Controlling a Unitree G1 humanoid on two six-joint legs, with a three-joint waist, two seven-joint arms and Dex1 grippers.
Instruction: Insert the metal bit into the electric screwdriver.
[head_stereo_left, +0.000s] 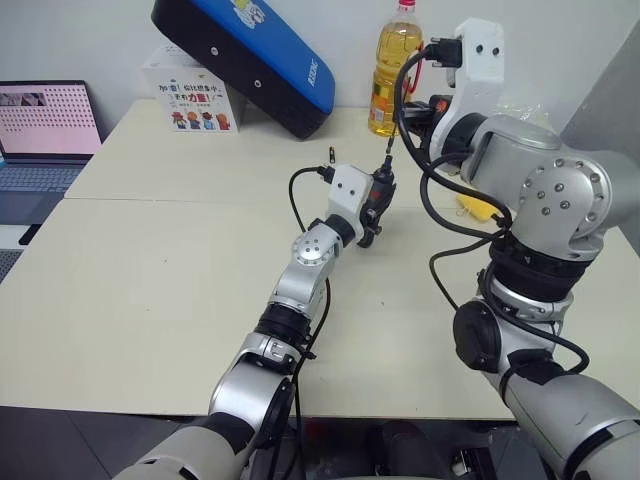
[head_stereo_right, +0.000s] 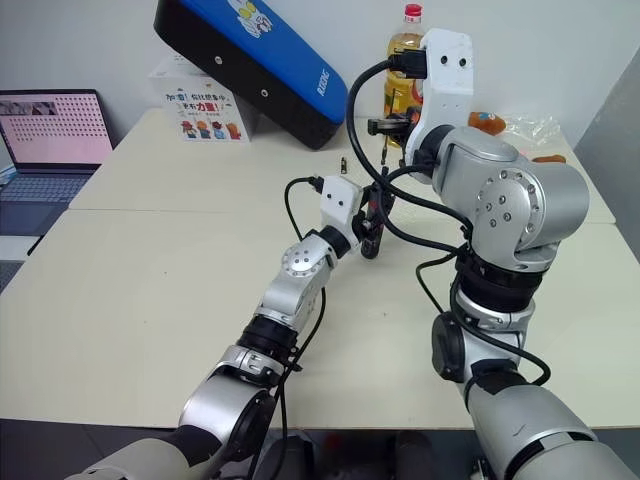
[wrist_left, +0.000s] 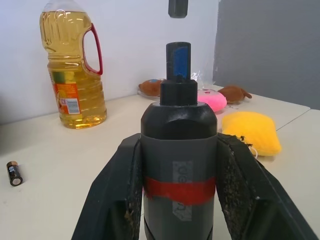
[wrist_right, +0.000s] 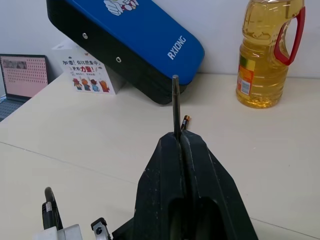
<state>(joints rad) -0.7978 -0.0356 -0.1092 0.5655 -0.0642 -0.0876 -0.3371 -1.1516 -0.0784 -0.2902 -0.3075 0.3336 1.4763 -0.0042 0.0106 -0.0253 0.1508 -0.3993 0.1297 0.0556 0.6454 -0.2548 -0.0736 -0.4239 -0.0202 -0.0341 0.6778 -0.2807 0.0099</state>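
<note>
Over table (head_stereo_left: 150, 280); electric screwdriver (wrist_left: 178, 165) upright, tip skyward.

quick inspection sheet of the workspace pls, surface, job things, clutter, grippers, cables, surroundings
surface: pale table, a seam running across it.
job's things: electric screwdriver with a red band, clamped tip-up; metal bit thin and straight, not yet in the screwdriver.
clutter: oil bottle, small battery, yellow sponge, pink item and brown toys behind it, printed card box.
grippers: left gripper shut on the electric screwdriver; right gripper shut on the metal bit.
cables: black cables looped along the right arm, another at the left wrist.
surroundings: blue and black case leaning over the table, laptop at the left, white wall.
</note>
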